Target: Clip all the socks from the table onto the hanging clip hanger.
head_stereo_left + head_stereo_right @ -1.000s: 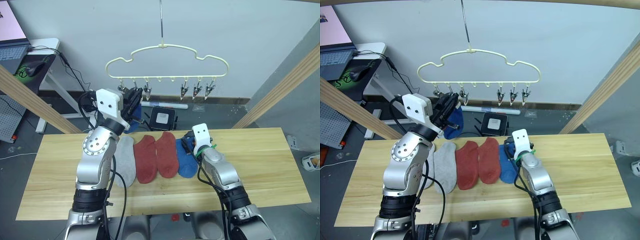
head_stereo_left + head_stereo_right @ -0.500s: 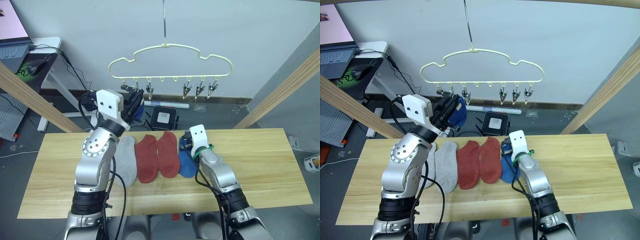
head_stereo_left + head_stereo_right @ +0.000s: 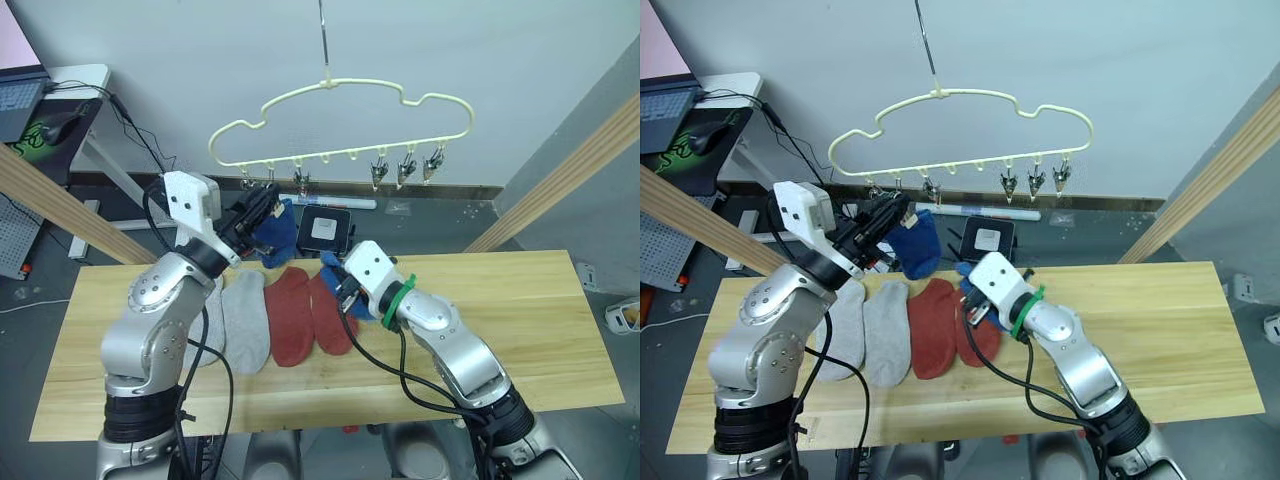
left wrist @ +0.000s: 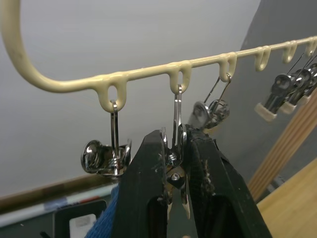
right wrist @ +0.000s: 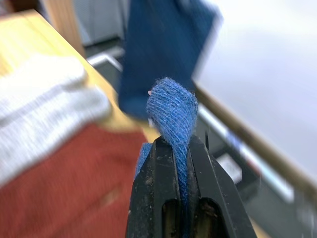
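The pale-yellow clip hanger (image 3: 326, 84) hangs above the table's far edge. My left gripper (image 3: 262, 206) is raised to its left end, shut on a silver clip (image 4: 177, 115). One blue sock (image 3: 915, 245) dangles just beside that gripper; the fingers hide which clip holds it. My right gripper (image 3: 971, 292) is shut on the other blue sock (image 5: 171, 104) and holds it off the table (image 3: 520, 310), above the red socks. Two grey socks (image 3: 245, 320) and two rust red socks (image 3: 291, 316) lie side by side on the wood.
Square wooden frame poles slant up at the left (image 3: 60, 200) and right (image 3: 560, 170). A black box (image 3: 325, 228) sits on the floor behind the table. A desk with a laptop and mouse (image 3: 50, 125) stands far left.
My right gripper has shut on the blue sock, lifted it off the table and carried it left over the red socks. The left gripper stays on the clip. The camera has shifted.
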Available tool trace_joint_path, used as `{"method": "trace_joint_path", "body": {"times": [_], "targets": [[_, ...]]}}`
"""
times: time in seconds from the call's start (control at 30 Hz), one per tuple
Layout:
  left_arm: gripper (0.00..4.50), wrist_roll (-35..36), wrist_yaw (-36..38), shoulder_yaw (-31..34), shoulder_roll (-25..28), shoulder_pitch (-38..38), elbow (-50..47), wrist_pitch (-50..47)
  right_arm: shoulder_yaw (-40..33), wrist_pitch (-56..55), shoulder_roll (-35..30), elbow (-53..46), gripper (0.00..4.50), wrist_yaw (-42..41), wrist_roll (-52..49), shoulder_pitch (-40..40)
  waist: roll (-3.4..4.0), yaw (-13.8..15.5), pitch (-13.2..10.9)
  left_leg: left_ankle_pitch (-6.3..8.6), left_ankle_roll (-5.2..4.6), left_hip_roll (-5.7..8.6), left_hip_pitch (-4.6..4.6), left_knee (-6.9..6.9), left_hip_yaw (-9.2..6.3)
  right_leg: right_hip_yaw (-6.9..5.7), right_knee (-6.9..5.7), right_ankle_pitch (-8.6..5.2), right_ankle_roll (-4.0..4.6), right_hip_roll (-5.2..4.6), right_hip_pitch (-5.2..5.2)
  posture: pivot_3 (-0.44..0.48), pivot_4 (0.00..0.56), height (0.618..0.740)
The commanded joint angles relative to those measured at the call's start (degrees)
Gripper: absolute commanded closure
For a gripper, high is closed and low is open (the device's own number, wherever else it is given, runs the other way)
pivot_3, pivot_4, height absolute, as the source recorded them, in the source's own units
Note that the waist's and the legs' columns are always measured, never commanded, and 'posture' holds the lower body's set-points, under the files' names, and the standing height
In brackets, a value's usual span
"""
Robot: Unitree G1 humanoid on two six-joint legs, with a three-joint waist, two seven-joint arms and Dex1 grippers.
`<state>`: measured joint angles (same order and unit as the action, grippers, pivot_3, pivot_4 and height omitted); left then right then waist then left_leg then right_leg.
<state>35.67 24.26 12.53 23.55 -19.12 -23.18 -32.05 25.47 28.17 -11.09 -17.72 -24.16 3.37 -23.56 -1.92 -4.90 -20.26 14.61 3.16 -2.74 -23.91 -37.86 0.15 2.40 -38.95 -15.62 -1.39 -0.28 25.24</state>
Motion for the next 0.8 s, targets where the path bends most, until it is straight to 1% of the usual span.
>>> {"method": "trace_joint_path", "body": {"times": [0.03,0.2,0.43,0.6,0.8], "targets": [[4.24,6.1,-0.3,2.7,1.4,-1.4,-2.9,-4.4,0.7,-2.3,1.9,-0.7,4.50,-0.7,0.3,-3.3,0.00,0.1,0.0,0.00,0.00,0.00,-0.02,-0.01,-0.01,-0.01,0.00,0.00,0.00,-0.02,0.00,-0.131,0.359,0.736],[4.24,13.5,-1.7,5.7,2.6,-3.6,-1.7,-10.3,0.9,-4.2,3.9,2.5,4.50,-0.7,0.9,-7.0,-0.01,0.1,0.0,-0.01,0.02,-0.03,-0.05,-0.01,-0.04,-0.04,0.01,0.07,0.12,-0.08,0.00,-0.134,0.348,0.736],[4.24,19.1,-3.6,7.1,3.5,-5.6,-0.4,-14.2,1.4,-6.9,5.6,6.3,4.50,-0.2,2.8,-9.4,-0.02,0.1,0.0,-0.02,0.03,-0.02,-0.09,-0.03,-0.04,-0.06,0.00,0.08,0.13,-0.37,0.03,-0.144,0.339,0.736],[4.24,20.6,-4.2,6.5,3.8,-5.7,-0.9,-15.1,0.9,-8.7,7.4,8.8,4.50,1.0,3.9,-10.4,-0.04,0.1,0.0,-0.02,0.03,-0.01,-0.09,-0.04,-0.06,-0.10,-0.03,0.08,0.14,-0.44,0.03,-0.142,0.336,0.736],[4.24,20.7,-4.4,5.9,4.2,-5.3,-1.5,-14.8,0.4,-10.9,8.9,10.7,4.50,2.0,4.9,-11.1,-0.06,0.1,0.0,-0.02,0.03,0.00,-0.09,-0.04,-0.06,-0.10,-0.03,0.08,0.14,-0.49,0.03,-0.132,0.328,0.736]]}}
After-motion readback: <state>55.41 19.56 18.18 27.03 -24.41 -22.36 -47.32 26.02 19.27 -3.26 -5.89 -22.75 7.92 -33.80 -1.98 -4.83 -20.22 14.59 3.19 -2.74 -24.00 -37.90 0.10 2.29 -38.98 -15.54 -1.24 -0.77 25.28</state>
